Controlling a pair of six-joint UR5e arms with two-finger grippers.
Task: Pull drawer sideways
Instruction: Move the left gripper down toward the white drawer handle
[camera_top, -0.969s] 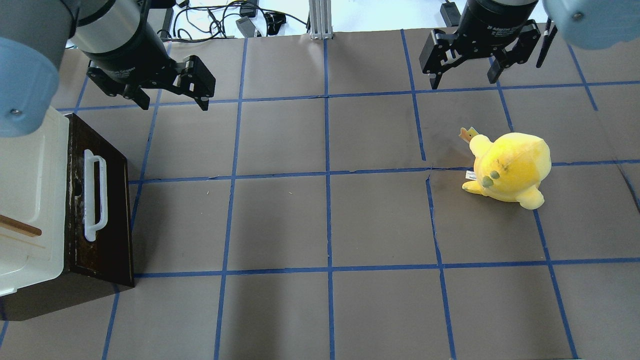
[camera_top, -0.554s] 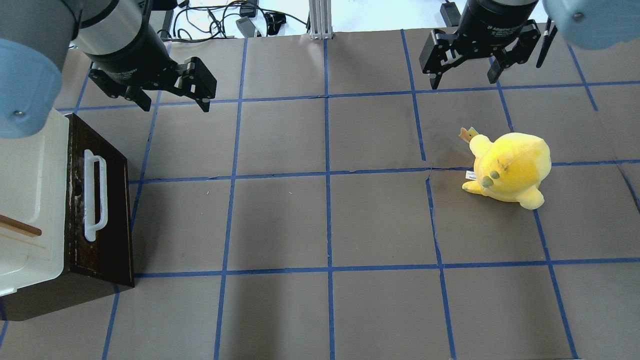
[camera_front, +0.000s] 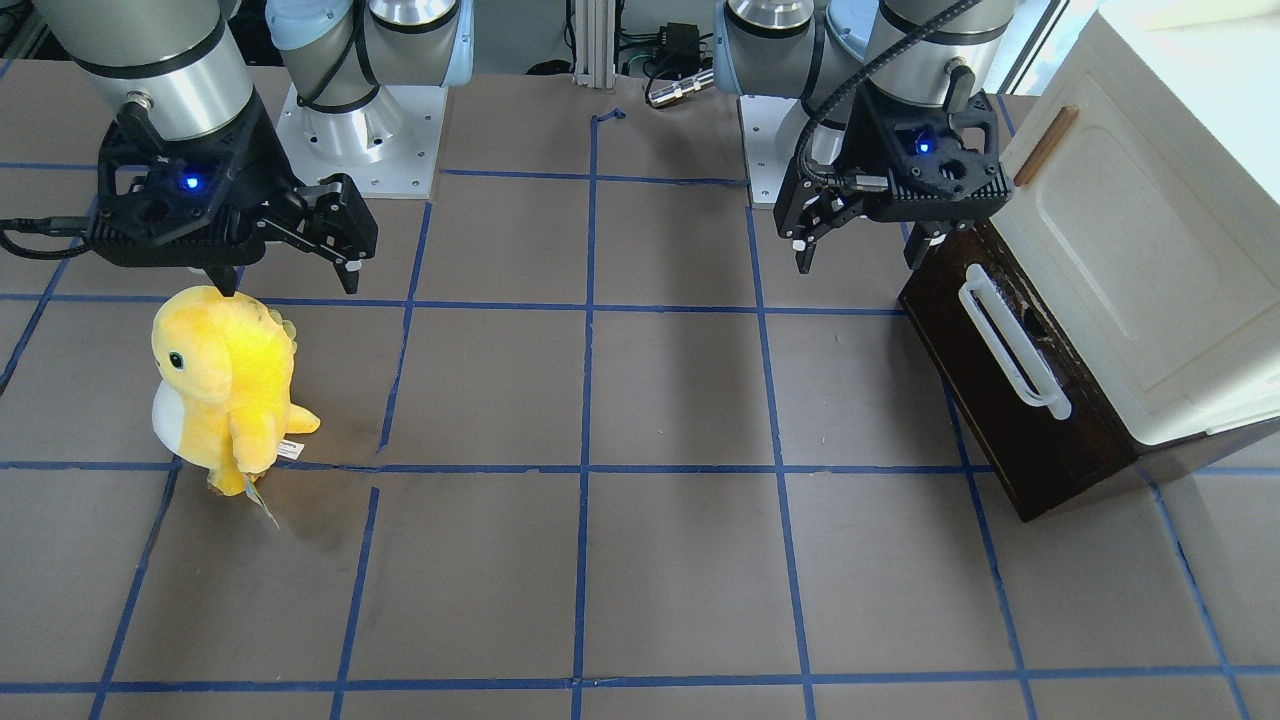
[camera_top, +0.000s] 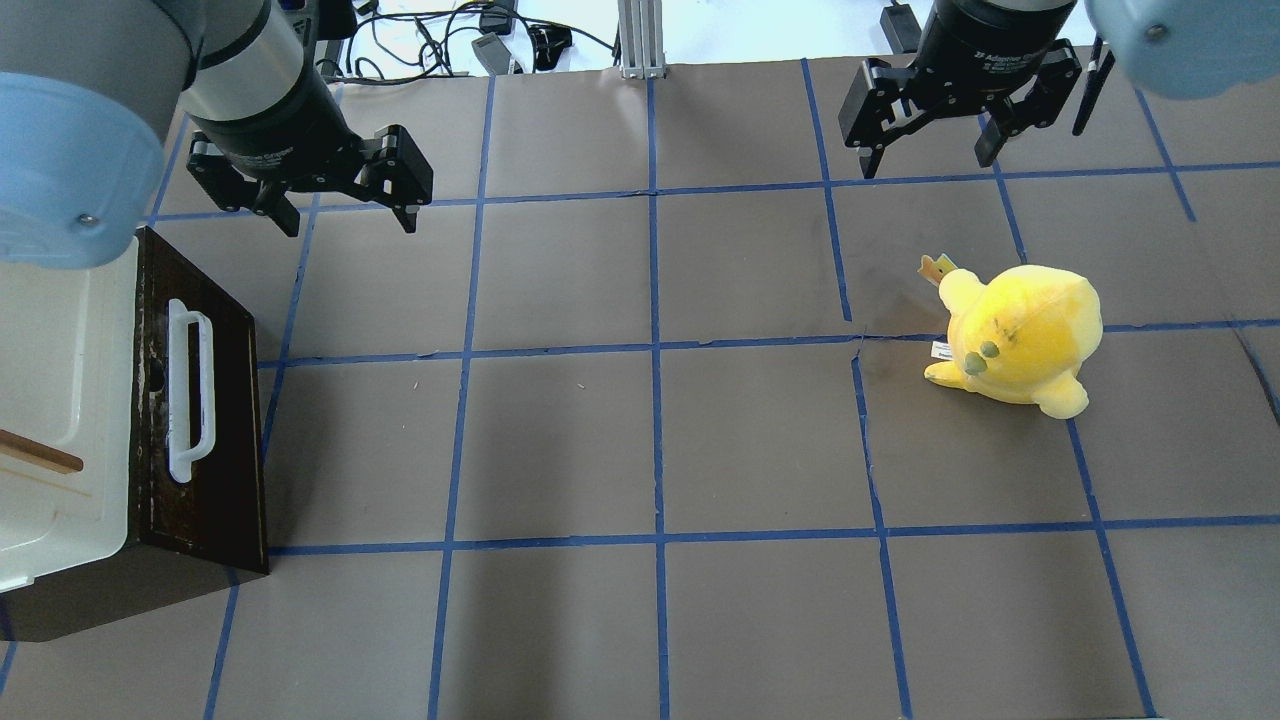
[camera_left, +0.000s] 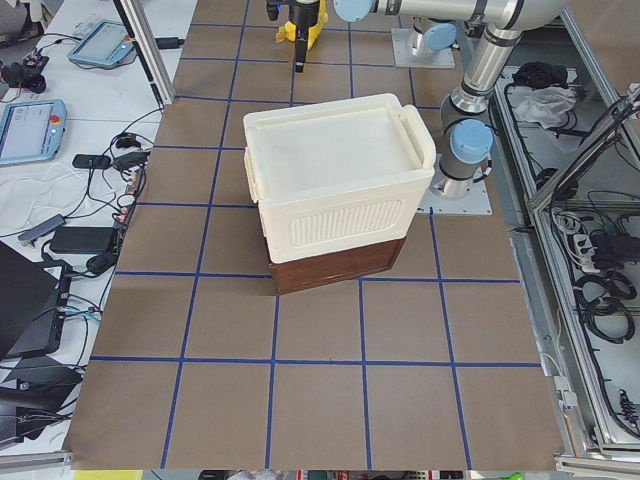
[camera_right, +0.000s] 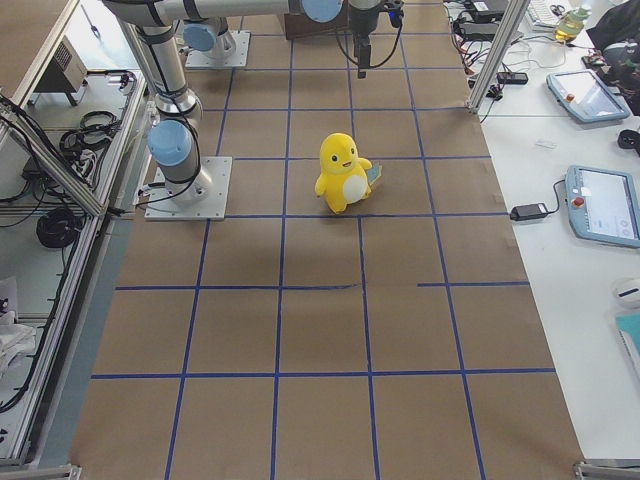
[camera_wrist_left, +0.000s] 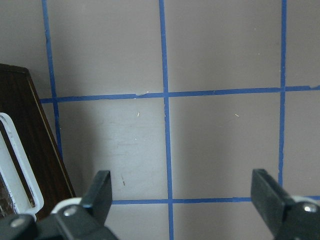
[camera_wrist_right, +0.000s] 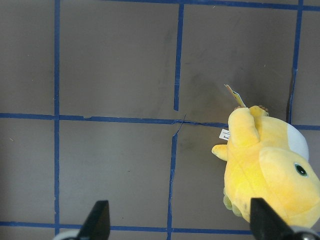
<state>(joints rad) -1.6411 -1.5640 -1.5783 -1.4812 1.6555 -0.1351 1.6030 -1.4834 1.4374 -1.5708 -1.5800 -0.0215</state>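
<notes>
- We see the drawer (camera_top: 205, 450) at the tabletop's (camera_top: 650, 450) left edge, under the cream cabinet (camera_top: 60, 380), with its dark front facing the middle.
- The white handle (camera_top: 190, 390) runs along the front; nothing touches it.
- Left jaws are spread wide and empty. They hover over the tabletop near the drawer's far corner, clear of the handle.
- Right jaws are spread wide and empty, up over the far right squares.
- A yellow plush (camera_top: 1020, 340) stands on the right, apart from the right jaws.
</notes>
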